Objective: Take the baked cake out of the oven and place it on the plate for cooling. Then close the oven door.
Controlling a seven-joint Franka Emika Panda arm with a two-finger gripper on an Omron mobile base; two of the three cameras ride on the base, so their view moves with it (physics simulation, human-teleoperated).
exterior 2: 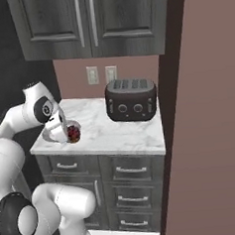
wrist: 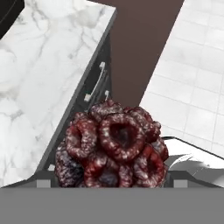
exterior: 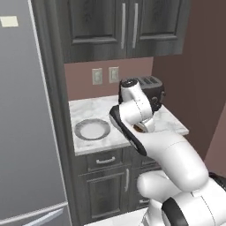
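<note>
A dark red cake (wrist: 114,148), lumpy with berry-like rings, sits between my gripper's (wrist: 111,183) jaws, which are shut on it. From the right base view the gripper (exterior 2: 70,135) hangs with the cake (exterior 2: 74,134) just above the front left of the marble counter (exterior 2: 115,132). In the hand view the cake hovers over the counter's front edge, with floor tiles below. The round grey plate (exterior: 92,129) lies on the counter's left part, left of the hand, and a brown bit of cake (exterior: 142,128) shows under my arm. The oven and the oven door are out of view.
A black toaster (exterior 2: 131,99) stands at the counter's back right. Dark cabinets (exterior: 128,26) hang overhead and drawers (exterior 2: 125,171) sit below. A tall grey fridge (exterior: 22,110) rises to the left, and a brown wall (exterior 2: 208,108) closes the right side.
</note>
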